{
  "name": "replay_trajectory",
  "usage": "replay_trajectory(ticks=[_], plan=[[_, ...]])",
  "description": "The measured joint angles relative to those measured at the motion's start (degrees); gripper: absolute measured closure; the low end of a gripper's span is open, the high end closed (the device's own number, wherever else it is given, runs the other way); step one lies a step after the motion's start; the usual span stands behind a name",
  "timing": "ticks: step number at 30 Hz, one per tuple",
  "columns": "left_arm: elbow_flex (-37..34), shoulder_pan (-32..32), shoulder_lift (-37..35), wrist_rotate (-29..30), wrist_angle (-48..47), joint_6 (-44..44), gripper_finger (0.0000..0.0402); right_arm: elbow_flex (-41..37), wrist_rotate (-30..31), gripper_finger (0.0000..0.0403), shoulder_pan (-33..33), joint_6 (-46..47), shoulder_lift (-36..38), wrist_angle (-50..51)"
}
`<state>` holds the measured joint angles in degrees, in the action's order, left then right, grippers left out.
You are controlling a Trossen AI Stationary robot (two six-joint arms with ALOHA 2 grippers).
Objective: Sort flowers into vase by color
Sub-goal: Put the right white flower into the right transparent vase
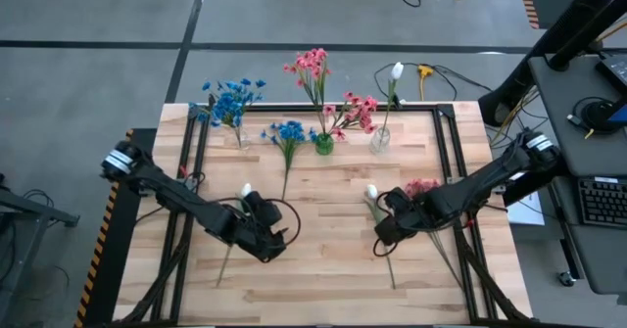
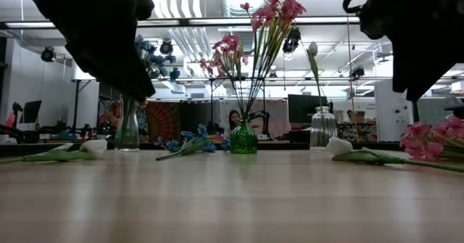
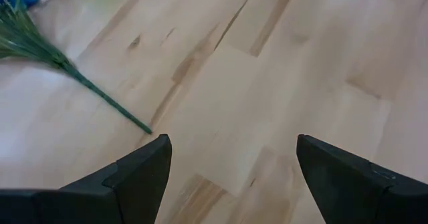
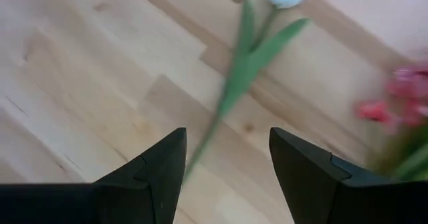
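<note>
pale wooden planks fill the tabletop (image 1: 323, 259), and the front strip of it is bare of flowers. just behind that strip the two arms hover over the middle of the table. the left gripper (image 1: 266, 238) has its fingers spread wide with nothing between them; its wrist view shows only bare wood in the gap and the cut end of the loose blue flower's (image 1: 288, 137) stem off to one side. a white tulip (image 1: 239, 210) lies flat just beside that gripper, untouched. the right gripper (image 1: 384, 232) is part open and over a second white tulip (image 1: 377, 215), whose stem runs down between the fingers in the wrist view; the fingers are not closed on it, so i judge this as lining up for a pick and not a grip. a loose pink cluster (image 1: 423, 187) lies close beside that tulip.

farther back, the row of vases stands along the far edge: the clear vase at the left (image 1: 238, 137) holds blue flowers, the green vase (image 1: 323, 144) holds pink ones, and the clear vase at the right (image 1: 380, 138) holds one white tulip.

so each colour has a start in its vase. four stems are left on the table: two white tulips, one blue, one pink.
</note>
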<state>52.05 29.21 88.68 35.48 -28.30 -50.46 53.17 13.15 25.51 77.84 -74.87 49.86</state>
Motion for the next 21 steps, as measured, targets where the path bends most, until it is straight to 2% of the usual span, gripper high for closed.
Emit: replay_trajectory(ticks=[5, 10, 18, 21], plan=[[0.0, 0.0, 1.1, -3.5, 3.0, 6.7, 0.0099, 0.2, -1.0, 0.0197, -0.2, 0.8, -6.3, -2.8], [0.0, 0.2, 0.7, -3.6, 3.4, 10.1, 0.0099, 0.3, -4.6, 0.0191, -2.0, 1.4, -11.3, -2.6], [0.0, 0.2, 0.7, -1.7, 3.5, 11.5, 0.0099, 0.3, -3.2, 0.0126, -5.3, -0.9, -13.9, -3.0], [0.0, 0.2, 0.7, -0.4, 3.7, 12.1, 0.0099, 0.3, -2.1, 0.0114, -6.8, -3.3, -15.3, -5.1]])
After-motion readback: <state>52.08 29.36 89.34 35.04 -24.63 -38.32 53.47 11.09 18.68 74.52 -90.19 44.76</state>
